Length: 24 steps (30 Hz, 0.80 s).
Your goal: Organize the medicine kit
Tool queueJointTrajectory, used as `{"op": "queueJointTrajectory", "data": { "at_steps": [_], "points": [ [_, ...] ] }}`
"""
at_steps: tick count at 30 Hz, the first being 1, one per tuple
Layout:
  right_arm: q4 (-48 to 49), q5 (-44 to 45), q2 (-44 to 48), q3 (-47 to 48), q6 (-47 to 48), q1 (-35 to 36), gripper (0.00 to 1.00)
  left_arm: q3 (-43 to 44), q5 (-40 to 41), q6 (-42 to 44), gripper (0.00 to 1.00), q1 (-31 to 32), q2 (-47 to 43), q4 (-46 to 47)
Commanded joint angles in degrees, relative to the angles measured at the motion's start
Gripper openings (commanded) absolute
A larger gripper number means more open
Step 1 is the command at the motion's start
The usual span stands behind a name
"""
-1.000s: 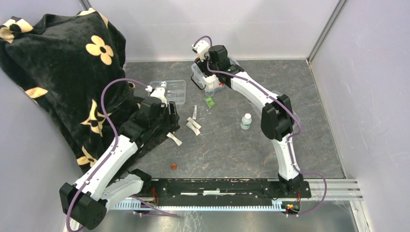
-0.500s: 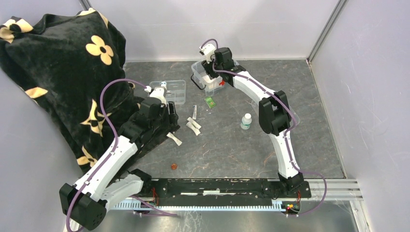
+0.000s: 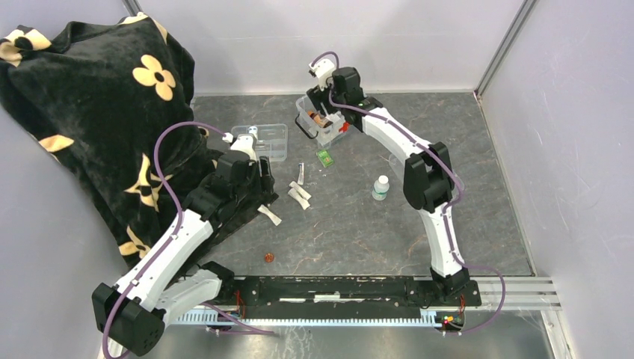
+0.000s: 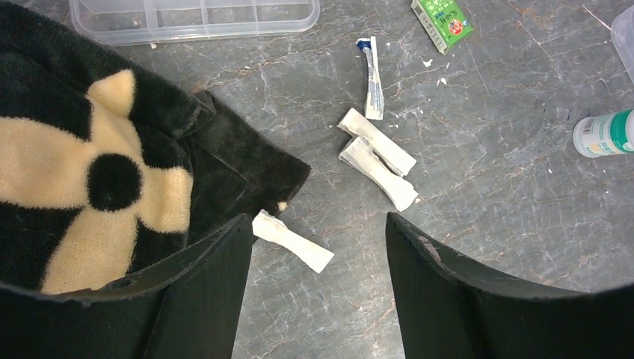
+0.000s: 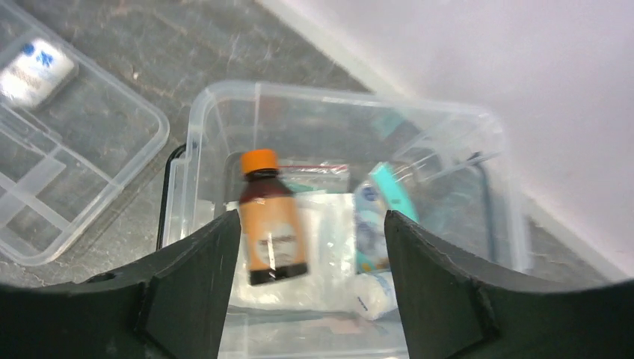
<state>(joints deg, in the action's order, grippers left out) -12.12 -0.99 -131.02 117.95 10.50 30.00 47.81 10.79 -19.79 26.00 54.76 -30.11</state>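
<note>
The medicine kit, a clear box with a red cross and black handle, stands open at the back of the table. My right gripper hangs open above it, empty. In the right wrist view the kit holds a brown bottle with an orange cap, a teal-and-white packet and a white roll. My left gripper is open and empty over the table, above a white sachet beside the blanket corner.
A black flowered blanket covers the left side. A shallow clear divided tray lies beside the kit. Loose on the table: three white sachets, a thin packet, a green box, a white bottle, a coin.
My right gripper has shifted a little sideways above the kit, and the brown bottle now shows lying in it. The left arm has not moved.
</note>
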Motion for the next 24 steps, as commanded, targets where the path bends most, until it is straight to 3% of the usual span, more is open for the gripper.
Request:
{"op": "queueJointTrajectory", "data": {
  "at_steps": [1,8,19,24],
  "points": [
    [5.65,4.38,11.02,1.09,-0.75,0.01,0.80,0.09,1.34,2.21,0.73,-0.25,-0.24,1.59],
    [1.14,6.71,18.60,-2.88,-1.22,0.03,0.85,0.02,0.95,1.86,0.73,-0.22,-0.53,1.65],
    [2.80,-0.17,50.19,-43.49,-22.82,0.13,0.83,1.15,0.31,-8.44,0.72,-0.14,0.58,-2.09],
    [-2.66,0.56,57.37,-54.29,-24.44,0.12,0.82,0.12,1.83,-11.08,0.72,-0.16,0.42,-2.58]
  ]
}}
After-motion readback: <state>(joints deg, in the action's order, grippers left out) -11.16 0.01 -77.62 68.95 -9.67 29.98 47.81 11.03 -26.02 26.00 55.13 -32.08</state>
